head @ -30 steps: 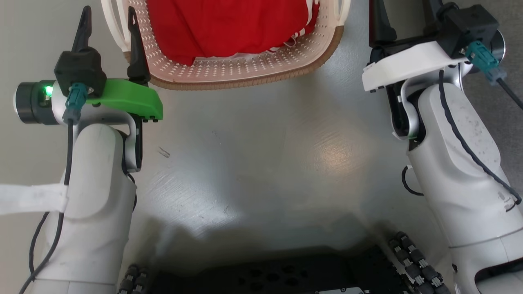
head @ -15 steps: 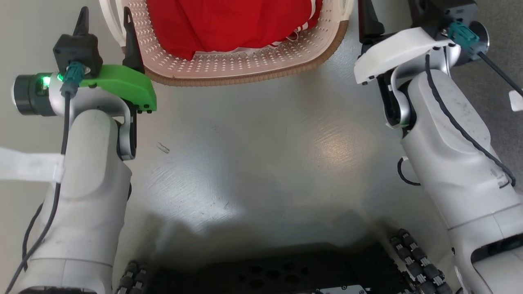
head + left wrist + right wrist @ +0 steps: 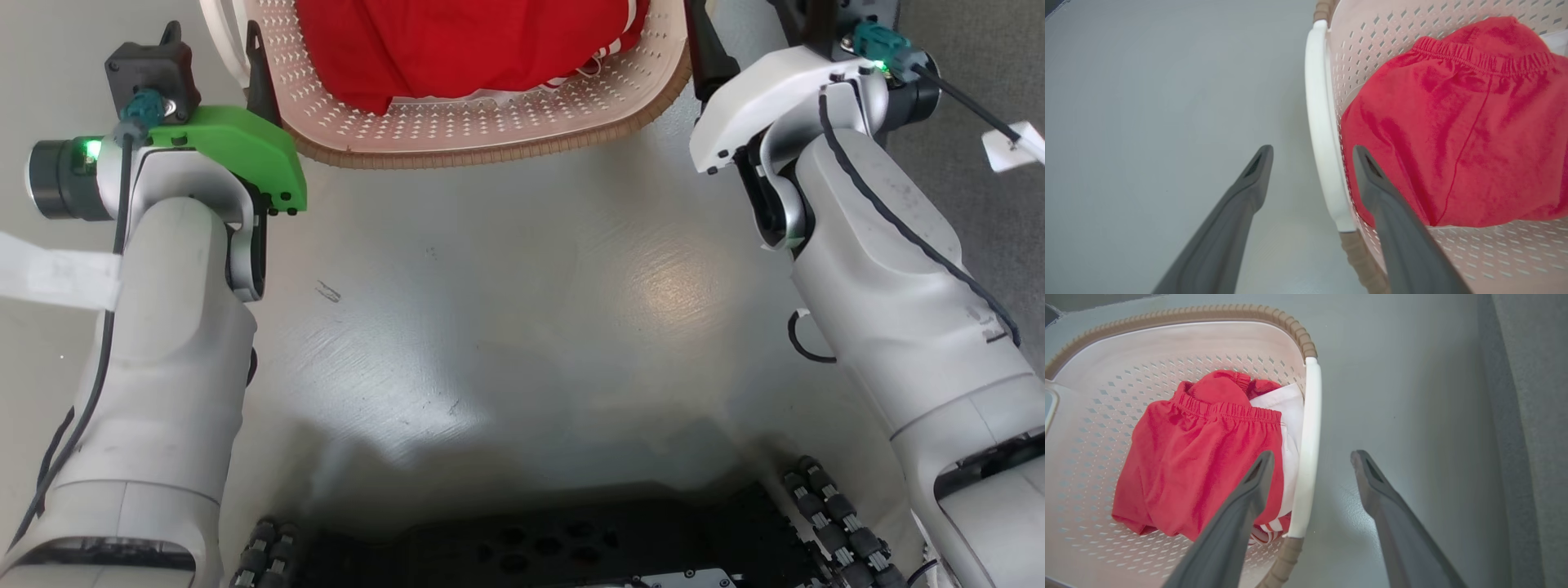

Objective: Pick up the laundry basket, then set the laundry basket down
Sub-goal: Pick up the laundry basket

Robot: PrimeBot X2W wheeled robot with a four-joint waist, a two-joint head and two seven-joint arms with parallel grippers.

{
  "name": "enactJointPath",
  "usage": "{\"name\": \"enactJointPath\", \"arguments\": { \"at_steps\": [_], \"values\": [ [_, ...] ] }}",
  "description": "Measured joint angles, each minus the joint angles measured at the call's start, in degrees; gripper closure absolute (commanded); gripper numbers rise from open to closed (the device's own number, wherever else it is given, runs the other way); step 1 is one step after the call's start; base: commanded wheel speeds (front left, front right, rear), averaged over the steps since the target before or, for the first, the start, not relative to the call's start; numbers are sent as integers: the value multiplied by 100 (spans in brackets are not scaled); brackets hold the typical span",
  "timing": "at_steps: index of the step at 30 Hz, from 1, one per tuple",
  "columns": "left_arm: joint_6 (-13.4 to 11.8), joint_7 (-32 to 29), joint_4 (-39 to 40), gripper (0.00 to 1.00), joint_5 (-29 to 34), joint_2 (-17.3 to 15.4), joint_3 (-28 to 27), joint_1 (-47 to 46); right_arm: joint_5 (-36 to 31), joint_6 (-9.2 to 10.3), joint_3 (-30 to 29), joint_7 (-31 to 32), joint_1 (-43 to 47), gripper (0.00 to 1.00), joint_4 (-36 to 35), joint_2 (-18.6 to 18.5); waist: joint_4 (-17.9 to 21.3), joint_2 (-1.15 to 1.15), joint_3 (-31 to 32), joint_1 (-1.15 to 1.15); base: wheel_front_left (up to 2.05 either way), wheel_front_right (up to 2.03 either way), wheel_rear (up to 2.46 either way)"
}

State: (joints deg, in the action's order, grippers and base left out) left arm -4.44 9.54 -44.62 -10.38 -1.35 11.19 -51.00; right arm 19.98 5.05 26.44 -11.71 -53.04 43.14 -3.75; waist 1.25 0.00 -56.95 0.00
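Head view: the basket (image 3: 490,155) sits on the grey floor (image 3: 522,327) at the top edge of the frame, centred between the two arms, with its near brown rim towards us. Red cloth (image 3: 1453,122) lies inside, with a bit of white cloth (image 3: 1286,408) against the right wall. Left gripper (image 3: 1312,152): we note it is wide open and holds nothing. Its fingers straddle the left handle (image 3: 1318,122), one over the floor outside and the other over the basket's inside next to the red cloth. The white bar of the handle runs through the gap, closer to the inner finger. Right gripper (image 3: 1312,455): also wide open and holding nothing. It straddles the right handle (image 3: 1310,437) the same way, with its inner finger over the cloth and its outer finger over bare floor. Here too the handle sits nearer the inner finger. We cannot tell whether any finger touches a handle.
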Motion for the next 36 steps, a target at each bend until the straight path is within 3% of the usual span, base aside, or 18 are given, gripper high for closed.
{"name": "enactJointPath", "arguments": {
  "at_steps": [19, 23, 25, 26, 28, 30, 31, 32, 33, 36],
  "values": [
    [301, -481, -769, 0, -463, 25, 185, -576, 403, -1, 437, 566, -617, 0, 834, -2, -57, 0, 39, 0, 0, 0, 0],
    [352, -534, -871, 0, -628, 25, 266, -622, 502, -43, 547, 639, -716, 19, 929, -3, -57, 0, 29, 0, 0, 0, 0],
    [369, -546, -901, 1, -703, 26, 322, -637, 543, -43, 598, 700, -754, 45, 983, -3, -59, 0, 23, 0, 0, 0, 0],
    [377, -546, -920, 1, -724, 26, 348, -646, 557, -43, 619, 734, -769, 51, 1006, -3, -61, 0, 19, 0, 0, 0, 0],
    [394, -545, -954, 9, -768, 26, 396, -673, 610, -42, 665, 788, -789, 60, 1072, -3, -66, 0, 12, 0, 0, 0, 0],
    [401, -543, -983, 14, -829, 27, 446, -695, 665, -43, 727, 835, -813, 62, 1131, 5, -73, 0, 5, 0, 0, 0, 0],
    [413, -542, -1001, 25, -884, 27, 478, -706, 700, -43, 745, 876, -830, 68, 1155, 10, -76, 0, 2, 0, 0, 0, 0],
    [425, -536, -1013, 56, -918, 27, 516, -712, 735, -42, 759, 880, -849, 75, 1176, 13, -80, 0, 0, 0, 0, 0, 0],
    [431, -536, -1020, 56, -939, 27, 554, -717, 754, -42, 775, 881, -868, 75, 1193, 13, -84, 0, -2, 0, 0, 0, 0],
    [479, -519, -1039, 100, -1016, 36, 649, -731, 851, -42, 786, 925, -909, 100, 1226, 7, -94, 0, -5, 0, 0, 0, 0]
  ]
}}
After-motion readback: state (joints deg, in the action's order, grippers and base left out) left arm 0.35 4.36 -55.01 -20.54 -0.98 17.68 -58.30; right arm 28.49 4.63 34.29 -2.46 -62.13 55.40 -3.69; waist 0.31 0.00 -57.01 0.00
